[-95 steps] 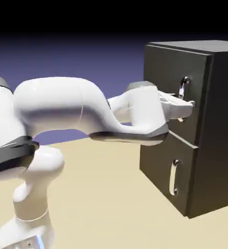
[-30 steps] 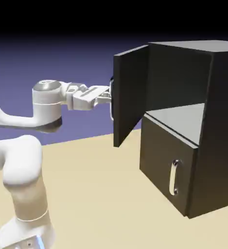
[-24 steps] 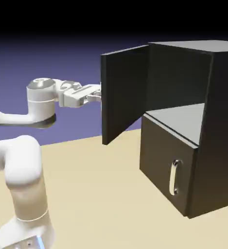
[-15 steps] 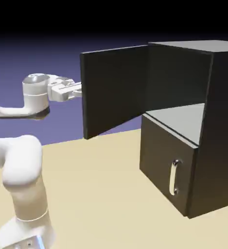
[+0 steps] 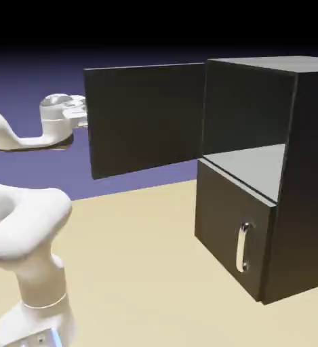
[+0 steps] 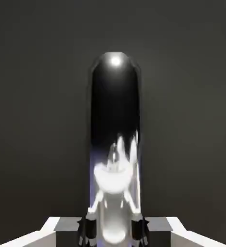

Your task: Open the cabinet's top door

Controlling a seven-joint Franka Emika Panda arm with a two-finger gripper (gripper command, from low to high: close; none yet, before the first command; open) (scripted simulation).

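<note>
The top door [image 5: 146, 118] is wide open — it sticks out to the exterior view's left from the black cabinet [image 5: 246, 176]. The gripper [image 6: 113, 232] is pinched on the door's shiny handle [image 6: 114, 125]. Below, the small door [image 5: 230, 223] is shut — its handle [image 5: 242, 247] is shiny too.

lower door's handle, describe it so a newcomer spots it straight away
In the exterior view, find the tall dark cabinet at the right. Below its open compartment is a shut door; the upright silver bar handle is near that door's right edge. It's the only handle visible there, as the swung-open top door shows none.
</note>
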